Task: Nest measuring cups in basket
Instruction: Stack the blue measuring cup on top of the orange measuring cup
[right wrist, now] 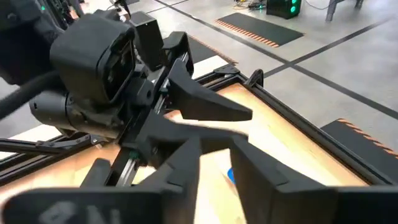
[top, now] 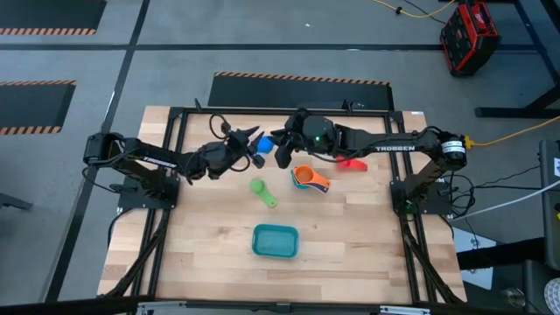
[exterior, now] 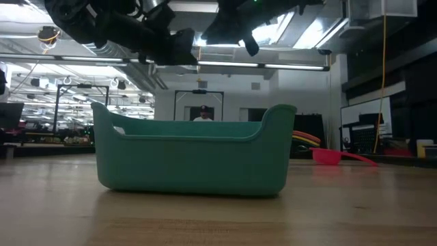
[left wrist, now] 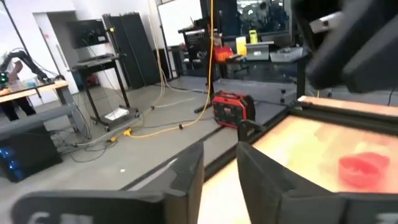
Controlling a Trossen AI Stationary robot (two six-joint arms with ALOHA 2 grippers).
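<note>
The teal basket (top: 275,241) sits empty on the wooden surface (top: 350,254); nothing appears nested in it yet; green cup (top: 261,190), orange stack (top: 311,179) and red cup (top: 352,164) lie apart; both end effectors, left (top: 243,144) and right (top: 282,150), hover slightly parted near a blue cup (top: 262,146), holding nothing visible.

Table (top: 350,254) is pale wood, visible grain, smooth with a slight sheen. Basket (exterior: 194,160) looks like smooth teal plastic, kinda satin. The cups look plastic too: red cup (exterior: 329,156) glossy, green cup (top: 260,188) same deal. Arms are matt black, frame (top: 411,236) black metal.
</note>
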